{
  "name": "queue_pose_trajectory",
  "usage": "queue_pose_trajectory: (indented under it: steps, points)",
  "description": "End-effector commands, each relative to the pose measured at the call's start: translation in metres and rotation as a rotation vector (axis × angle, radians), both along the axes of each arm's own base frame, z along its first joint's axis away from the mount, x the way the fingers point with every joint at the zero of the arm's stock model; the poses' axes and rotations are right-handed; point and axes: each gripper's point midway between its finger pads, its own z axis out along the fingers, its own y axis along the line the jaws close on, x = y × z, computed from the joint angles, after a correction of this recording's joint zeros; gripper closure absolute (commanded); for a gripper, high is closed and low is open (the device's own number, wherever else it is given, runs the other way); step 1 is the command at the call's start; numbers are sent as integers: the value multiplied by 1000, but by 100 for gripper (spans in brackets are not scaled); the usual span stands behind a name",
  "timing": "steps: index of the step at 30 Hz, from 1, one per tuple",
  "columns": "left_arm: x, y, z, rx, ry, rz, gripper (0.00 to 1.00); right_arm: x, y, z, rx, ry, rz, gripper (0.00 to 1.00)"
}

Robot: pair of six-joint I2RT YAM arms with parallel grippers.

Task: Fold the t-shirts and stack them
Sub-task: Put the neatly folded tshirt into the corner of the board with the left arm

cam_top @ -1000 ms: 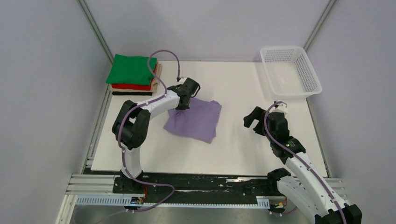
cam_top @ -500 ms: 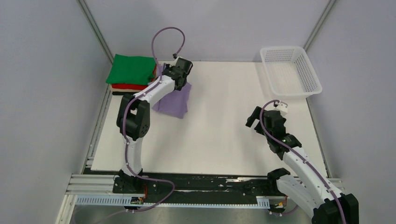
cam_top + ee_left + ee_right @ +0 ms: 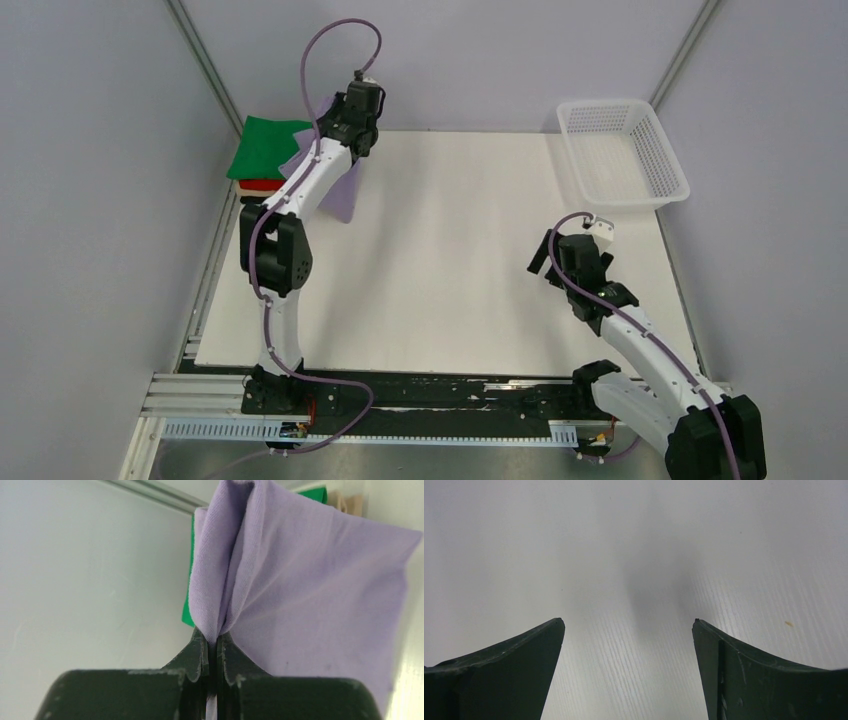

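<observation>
So, step: was stacking lavender t-shirt (image 3: 310, 595) on far-left-corner pile (image 3: 262, 150).
Left gripper (image 3: 212, 642): clamped on it.
Right gripper (image 3: 629, 625): apart.
Next: needed flat lowering.

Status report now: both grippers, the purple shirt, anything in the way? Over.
Left gripper shut on lavender t-shirt, hanging beside the folded stack. Right gripper open, empty, over the table. No obstacle seen.

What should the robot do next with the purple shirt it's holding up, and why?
Probably carry the left gripper a little farther left, so it is over the green shirt, before lowering. Its jaws are pinched shut on the folded purple shirt, which hangs in the air by the green shirt's edge and is not yet resting on it.
</observation>
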Motion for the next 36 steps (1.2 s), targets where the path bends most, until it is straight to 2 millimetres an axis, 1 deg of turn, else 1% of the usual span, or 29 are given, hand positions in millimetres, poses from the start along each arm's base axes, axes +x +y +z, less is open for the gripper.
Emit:
queue_pose_trajectory:
  steps: [1,6,12,18,22,23,25,26,27,28,29,30,31,32,33,34,35,36]
  points:
    - [-3,-4,70,-34,-105,-46,100,11,-3,16,-19,-53,-10,0]
    - [-16,-4,103,-73,-148,-73,100,9,-10,24,-28,-86,-34,0]
    - [-21,-1,135,-73,-203,-79,100,6,-12,34,-20,-129,-40,0]
    - [-21,1,159,-51,-258,-87,100,6,-14,36,-20,-140,-45,0]
    - [-18,4,169,-30,-284,-85,100,6,-15,33,-27,-128,-48,0]
    - [-18,7,170,-25,-287,-78,100,7,-14,33,-27,-126,-47,0]
    - [-14,13,169,-23,-292,-68,100,6,-15,30,-31,-117,-48,0]
    - [-12,20,169,-23,-295,-57,100,6,-15,30,-33,-114,-50,0]
    - [-9,22,166,-25,-292,-56,100,6,-16,29,-36,-112,-52,0]
    - [-6,30,163,-28,-291,-43,100,6,-16,28,-39,-110,-54,0]
    - [-2,31,158,-36,-279,-55,100,6,-17,28,-42,-108,-58,0]
    - [1,40,151,-42,-268,-49,100,6,-18,27,-46,-105,-61,0]
    - [7,39,140,-50,-251,-72,100,7,-18,26,-49,-103,-65,0]
    - [10,50,135,-54,-246,-59,100,7,-19,26,-55,-101,-68,0]
    - [17,53,123,-59,-227,-63,100,7,-21,26,-61,-97,-72,0]
    - [20,64,117,-68,-221,-46,100,7,-21,25,-63,-94,-75,0]
    - [27,67,104,-75,-201,-49,100,7,-21,25,-65,-91,-75,0]
    - [30,81,98,-83,-200,-26,100,7,-22,25,-68,-89,-77,0]
